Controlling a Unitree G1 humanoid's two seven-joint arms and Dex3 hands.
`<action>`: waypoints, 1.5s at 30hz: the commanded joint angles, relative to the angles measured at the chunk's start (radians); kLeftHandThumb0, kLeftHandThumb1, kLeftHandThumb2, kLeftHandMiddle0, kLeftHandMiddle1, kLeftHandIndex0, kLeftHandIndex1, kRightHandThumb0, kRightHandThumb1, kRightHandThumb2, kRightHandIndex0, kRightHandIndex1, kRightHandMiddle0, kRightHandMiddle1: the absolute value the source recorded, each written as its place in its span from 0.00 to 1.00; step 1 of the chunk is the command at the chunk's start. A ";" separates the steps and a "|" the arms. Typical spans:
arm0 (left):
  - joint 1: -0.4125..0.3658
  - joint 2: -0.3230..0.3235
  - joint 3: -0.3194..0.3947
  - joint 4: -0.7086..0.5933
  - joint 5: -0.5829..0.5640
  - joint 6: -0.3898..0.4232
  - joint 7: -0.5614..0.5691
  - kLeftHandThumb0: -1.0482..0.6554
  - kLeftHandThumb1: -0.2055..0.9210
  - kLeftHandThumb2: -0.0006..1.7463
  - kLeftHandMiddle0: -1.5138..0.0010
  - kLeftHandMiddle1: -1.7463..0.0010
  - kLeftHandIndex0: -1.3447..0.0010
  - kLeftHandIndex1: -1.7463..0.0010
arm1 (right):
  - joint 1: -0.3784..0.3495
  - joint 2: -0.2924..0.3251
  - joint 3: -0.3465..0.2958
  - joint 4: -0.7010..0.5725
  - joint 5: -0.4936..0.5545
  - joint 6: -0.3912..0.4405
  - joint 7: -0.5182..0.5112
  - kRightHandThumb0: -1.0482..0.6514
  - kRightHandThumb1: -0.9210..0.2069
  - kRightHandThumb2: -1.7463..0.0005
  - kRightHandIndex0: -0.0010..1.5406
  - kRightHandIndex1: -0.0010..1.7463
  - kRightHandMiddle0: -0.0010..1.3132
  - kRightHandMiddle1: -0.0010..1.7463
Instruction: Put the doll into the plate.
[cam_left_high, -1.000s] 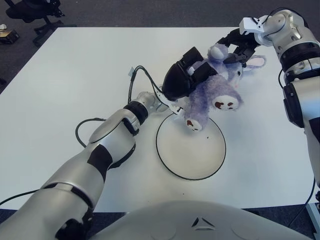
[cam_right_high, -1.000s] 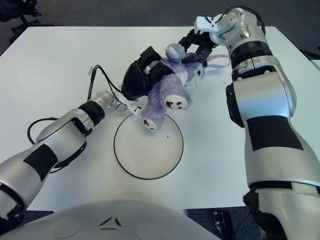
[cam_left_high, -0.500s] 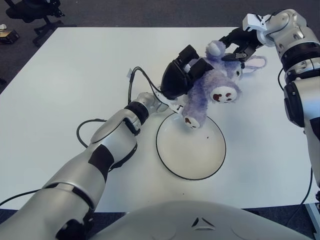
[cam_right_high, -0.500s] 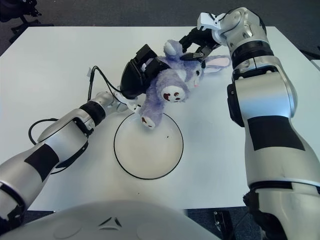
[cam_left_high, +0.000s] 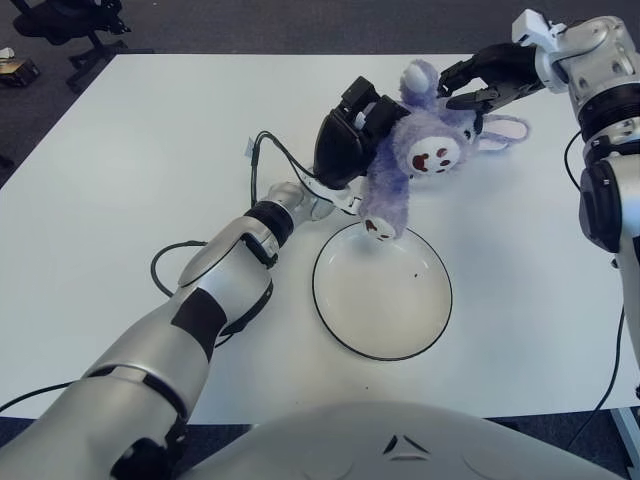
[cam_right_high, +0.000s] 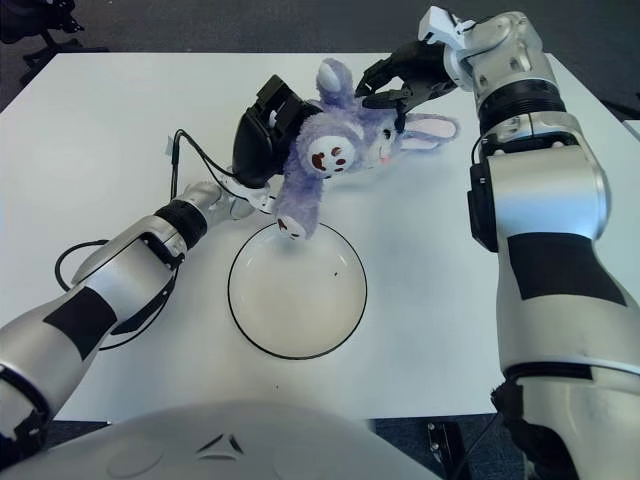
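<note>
Fingers (cam_left_high: 362, 103) of the left hand (cam_left_high: 345, 140) are curled round the doll's (cam_left_high: 410, 165) back, clamping the purple plush and holding it up off the surface (cam_left_high: 150, 150). Doll hangs tilted, one foot dangling just above the far rim of the plate (cam_left_high: 381, 295), head toward the right hand (cam_left_high: 490, 78). Right hand's fingers (cam_right_high: 385, 95) are loosely spread just over the doll's head, near its ears; can't tell if they touch it. Plate is white with a dark rim, a small dark speck inside. Cable (cam_left_high: 262, 165) loops by the left wrist.
</note>
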 joint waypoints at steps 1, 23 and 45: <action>0.006 0.006 0.017 -0.018 -0.014 0.018 -0.002 0.69 0.98 0.06 0.45 0.00 0.55 0.00 | -0.039 -0.033 -0.004 0.004 0.009 0.008 0.047 0.22 0.00 0.59 0.21 0.00 0.20 0.02; 0.043 0.036 0.042 -0.115 -0.013 0.117 -0.057 0.67 0.98 0.07 0.41 0.00 0.55 0.00 | -0.053 -0.115 -0.032 -0.004 0.034 0.031 -0.003 0.21 0.00 0.53 0.30 0.01 0.19 0.00; 0.080 -0.032 0.243 -0.011 -0.344 -0.203 -0.383 0.69 0.96 0.07 0.40 0.00 0.52 0.00 | 0.051 -0.204 -0.090 -0.002 0.052 0.171 -0.381 0.17 0.00 0.59 0.45 0.02 0.32 0.03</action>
